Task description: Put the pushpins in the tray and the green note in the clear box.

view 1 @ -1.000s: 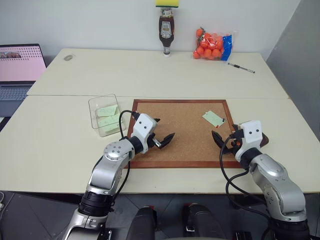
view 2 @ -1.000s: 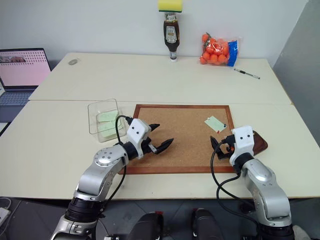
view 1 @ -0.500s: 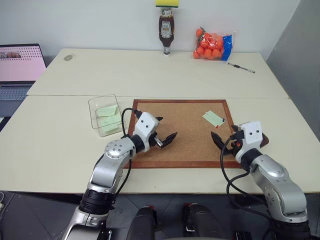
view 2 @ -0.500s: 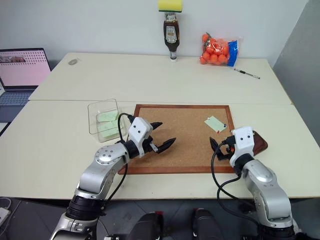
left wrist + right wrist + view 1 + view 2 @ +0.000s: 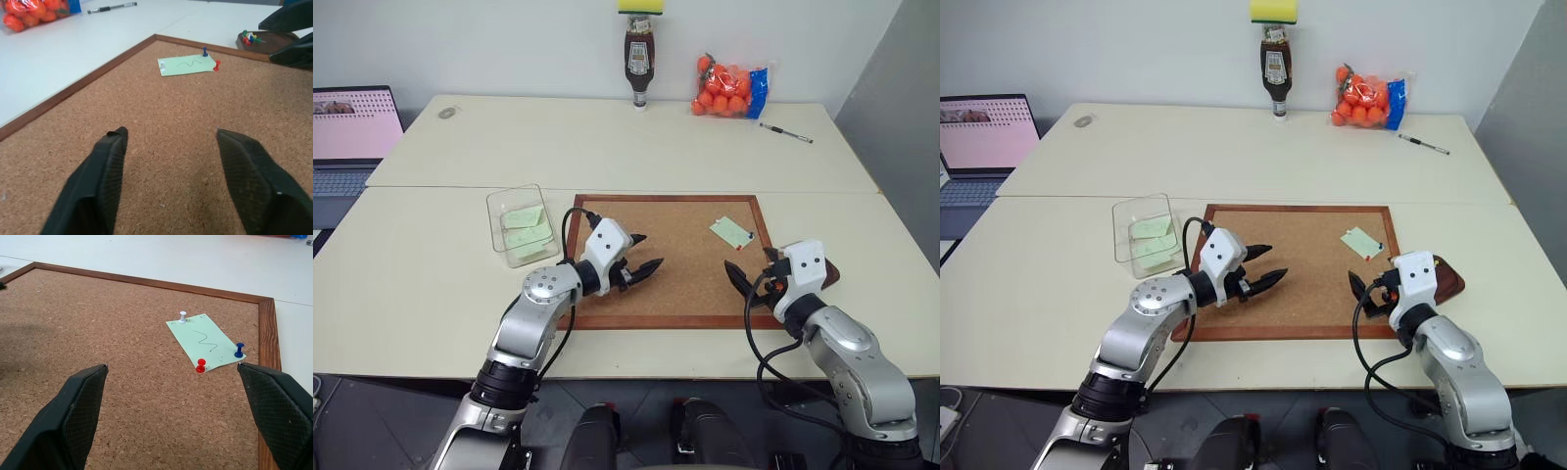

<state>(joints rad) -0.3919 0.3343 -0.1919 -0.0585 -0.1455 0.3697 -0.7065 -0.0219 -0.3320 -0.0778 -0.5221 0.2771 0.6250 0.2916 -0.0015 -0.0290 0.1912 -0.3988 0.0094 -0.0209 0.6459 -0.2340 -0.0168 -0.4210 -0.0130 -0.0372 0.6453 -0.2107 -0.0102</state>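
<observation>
Right wrist view: wide right claw (image 5: pixel 178 418) faces bare cork before the green note (image 5: pixel 206 342) by the board's frame (image 5: pixel 268 357).

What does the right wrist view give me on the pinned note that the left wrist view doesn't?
Right wrist alone: all three pushpins on the green note are plain, white, red and blue. Left wrist alone: the tray past the board's edge, with pins already in it, plus the orange bag and pen. Both: the note flat on the cork board, each view's own fingers apart and empty.
</observation>
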